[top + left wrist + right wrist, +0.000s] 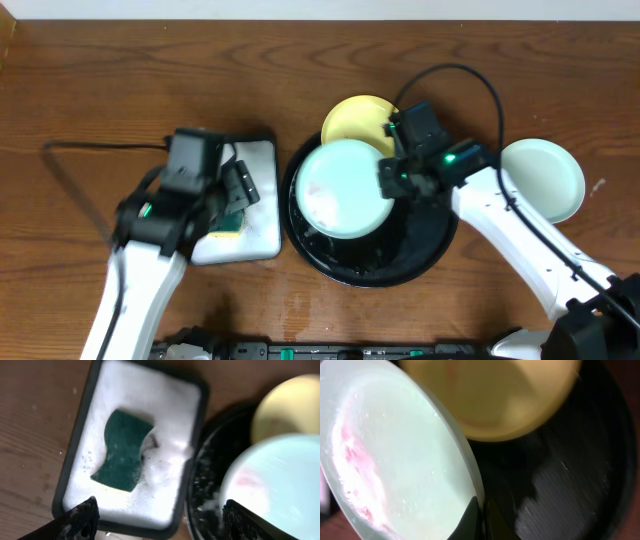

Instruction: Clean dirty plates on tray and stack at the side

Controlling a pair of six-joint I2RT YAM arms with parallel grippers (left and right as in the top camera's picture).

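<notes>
Right claw (480,520): closed on the rim of the smeared mint plate (395,460); only the two dark finger tips show, at the bottom edge of the wrist view.
Smeared mint plate: held over the left part of the black tray (420,255), with pink-red streaks and wet droplets on its face. Its far rim is cut off in both wrist views, and whether it touches the tray cannot be told.
Yellow plate (358,118): at the tray's far edge, its near part hidden behind the held plate. A faint reddish mark on it is too blurred to read.
Second mint plate (545,178): on the bare tabletop (100,60) to the right, well apart from the tray, partly covered by the right arm.
Left claw (160,510): open wide, hovering above the white tray (75,450); its fingers are cropped at the lower frame edge.
Sponge (122,450): green, lying inside the white tray.
Black tray floor: wet and glossy, mostly hidden by plates.
</notes>
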